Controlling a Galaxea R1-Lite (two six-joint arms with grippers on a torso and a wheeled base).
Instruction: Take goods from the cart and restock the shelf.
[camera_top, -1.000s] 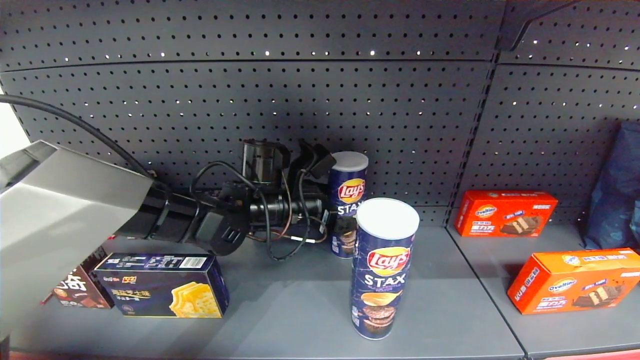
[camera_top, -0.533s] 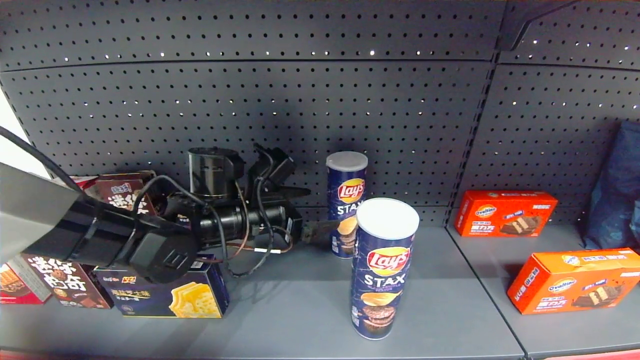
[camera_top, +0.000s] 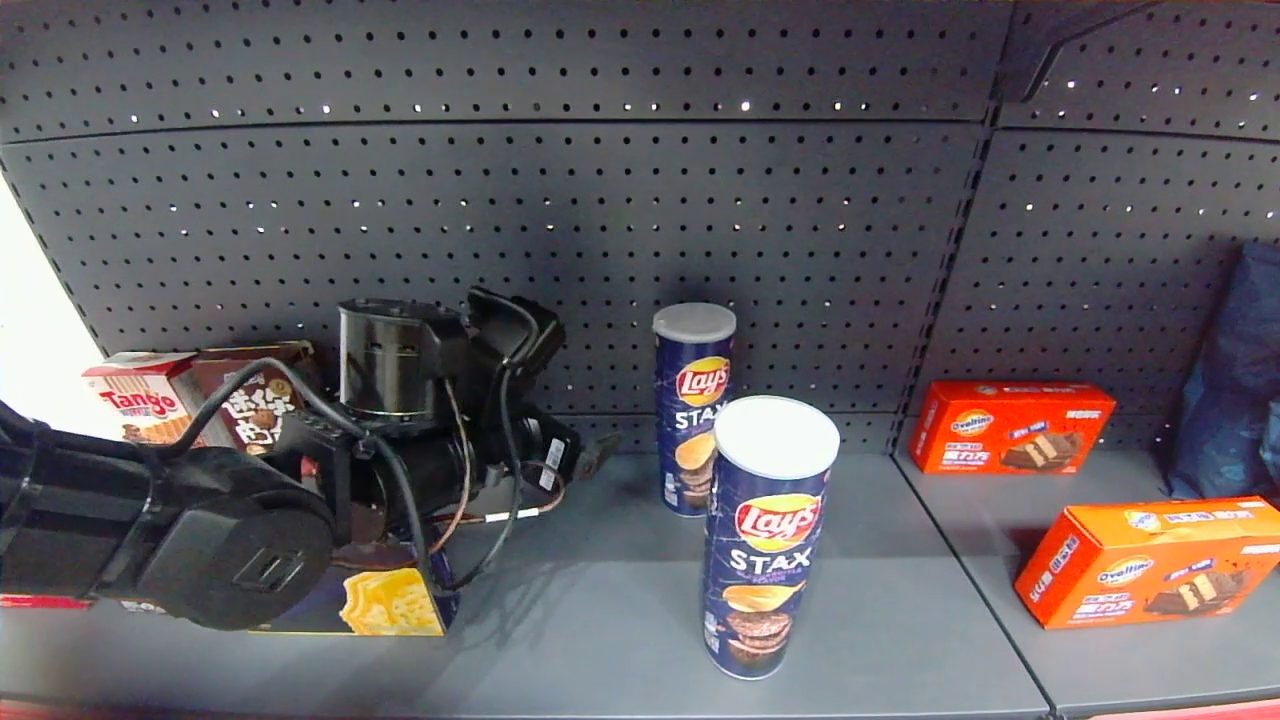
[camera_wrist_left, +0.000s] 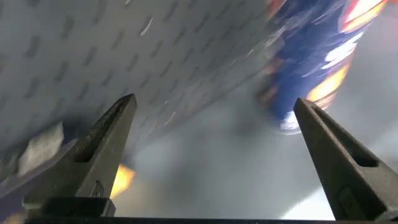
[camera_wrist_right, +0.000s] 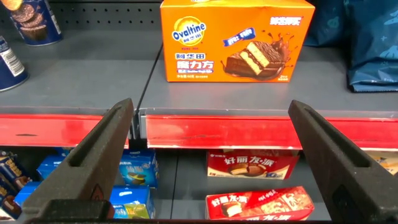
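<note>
Left hand (camera_wrist_left: 214, 102) splayed near back chip can (camera_top: 694, 405) and front chip can (camera_top: 770, 530), two total; right hand (camera_wrist_right: 212, 104) splayed.

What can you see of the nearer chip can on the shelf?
The nearer chip can is a tall dark-blue cylinder, cardboard by the look, with a white plastic-looking lid shut on top. Its label shows a red-and-yellow logo, white lettering and pictured snacks. It stands upright near the front edge of the grey shelf, touching only that. The second can stands behind it, apart.
</note>
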